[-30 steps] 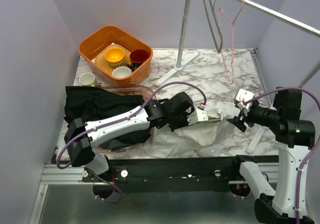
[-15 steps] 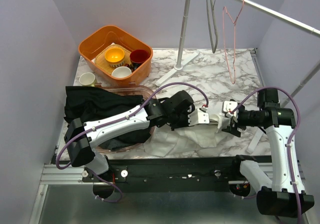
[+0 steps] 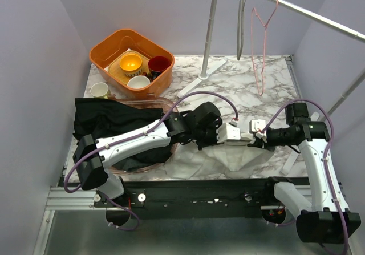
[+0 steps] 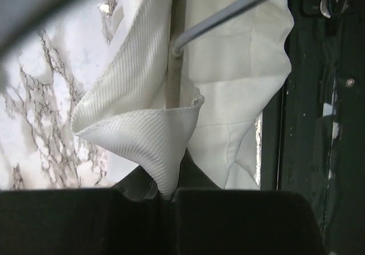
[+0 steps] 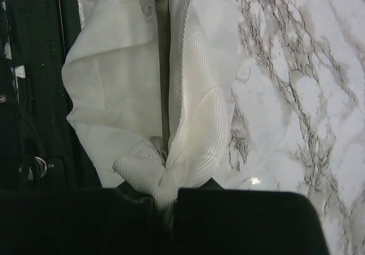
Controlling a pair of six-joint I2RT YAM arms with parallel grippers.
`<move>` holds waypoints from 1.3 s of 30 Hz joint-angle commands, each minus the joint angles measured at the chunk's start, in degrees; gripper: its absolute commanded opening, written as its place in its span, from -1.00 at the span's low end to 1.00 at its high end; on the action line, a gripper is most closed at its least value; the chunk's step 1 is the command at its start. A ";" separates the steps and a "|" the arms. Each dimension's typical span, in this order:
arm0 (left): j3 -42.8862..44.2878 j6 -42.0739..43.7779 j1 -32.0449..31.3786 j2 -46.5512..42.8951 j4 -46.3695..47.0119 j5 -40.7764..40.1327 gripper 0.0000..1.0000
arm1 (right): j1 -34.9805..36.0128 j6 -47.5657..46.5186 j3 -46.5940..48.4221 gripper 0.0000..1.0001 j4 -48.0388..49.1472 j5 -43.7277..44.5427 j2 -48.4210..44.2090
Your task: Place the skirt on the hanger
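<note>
The white skirt (image 3: pixel 219 155) lies bunched on the marble table (image 3: pixel 228 89) near its front edge. My left gripper (image 3: pixel 238 134) is shut on a fold of the ribbed waistband (image 4: pixel 148 129), pinched between its dark fingers (image 4: pixel 228 221). Facing it from the right, my right gripper (image 3: pixel 255 140) is shut on another bunch of the same waistband (image 5: pixel 188 146), so the two grips sit a short way apart. A pink wire hanger (image 3: pixel 261 44) and a grey hanger (image 3: pixel 242 24) hang on the rail (image 3: pixel 308 12), well behind both grippers.
An orange tub (image 3: pixel 105 58) of bowls and cups stands at the back left. Black cloth (image 3: pixel 111 121) lies in a clear tray under the left arm. The rack's pole (image 3: pixel 210 29) and feet (image 3: pixel 292 158) stand on the table. A thin grey rod (image 4: pixel 228 12) crosses above the skirt.
The right arm swung left to the skirt, and its gripper went from open to shut on the waistband. The left gripper kept its hold. The hangers swayed.
</note>
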 commanded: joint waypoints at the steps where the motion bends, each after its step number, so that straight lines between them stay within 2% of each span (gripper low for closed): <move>1: -2.37 -6.72 2.42 -3.75 15.74 4.10 -0.71 | 0.68 9.64 1.11 -0.99 -7.17 1.21 -3.90; 2: -3.26 -7.78 4.25 -4.81 16.97 4.89 -0.46 | 0.68 15.76 1.55 -0.99 -5.59 4.36 -4.43; 3: -4.22 -9.79 5.23 -7.52 19.15 5.77 -0.05 | 0.68 17.47 1.47 -0.99 -4.10 5.96 -5.13; 5: -6.94 -10.86 7.42 -10.52 20.57 7.87 0.21 | 0.50 20.80 0.68 -0.99 -3.38 8.68 -6.10; 6: -7.74 -11.65 9.17 -13.58 21.28 8.49 0.44 | 0.42 22.04 0.41 -0.99 -2.42 9.31 -7.23; 7: -8.79 -11.74 10.24 -15.09 21.20 8.93 0.58 | 0.24 23.01 0.15 -0.99 -2.06 9.75 -7.68; 12: -13.89 -10.78 13.58 -24.31 21.80 6.31 0.95 | -0.55 29.34 -0.47 -0.99 0.92 13.79 -10.32; 13: -15.81 -9.99 13.76 -25.20 22.51 7.00 0.96 | -0.55 30.48 -0.55 -0.99 1.62 14.49 -11.36; 15: -16.80 -8.59 13.76 -26.17 24.79 10.67 0.96 | -0.55 31.81 -0.47 -0.99 1.55 15.55 -11.72; 17: -15.93 -5.96 13.76 -24.61 26.64 18.84 0.96 | -0.55 30.59 -0.29 -0.99 0.58 14.33 -12.16; 20: -9.53 -1.40 13.59 -19.00 26.65 27.73 0.96 | -0.55 28.83 -0.12 -0.99 -0.92 13.18 -11.90; 24: 2.07 5.02 12.71 -9.69 18.16 35.20 0.95 | -0.55 27.86 0.32 -0.99 -1.53 12.04 -11.81; 29: 13.95 10.22 9.20 -0.35 7.77 37.76 0.86 | -0.55 27.24 0.50 -0.99 -1.62 10.99 -12.25; 32: 17.99 11.72 6.74 4.23 1.70 36.37 0.69 | -0.55 26.89 0.15 -0.99 -1.45 10.81 -12.43; 35: 21.77 12.25 4.89 7.92 -3.14 33.20 0.18 | -0.55 26.63 -0.03 -0.99 -1.45 10.63 -12.25; 36: 22.39 12.08 4.71 9.23 -4.80 32.67 -0.13 | -0.55 26.63 -0.12 -0.99 -1.53 10.63 -12.34; 38: 23.28 10.07 4.27 9.86 -5.08 29.34 -0.41 | -0.55 26.71 -0.47 -0.99 -1.53 10.90 -12.43; 39: 23.28 9.88 4.27 9.95 -5.60 28.46 -0.47 | -0.55 26.89 -0.56 -0.99 -1.19 10.98 -12.60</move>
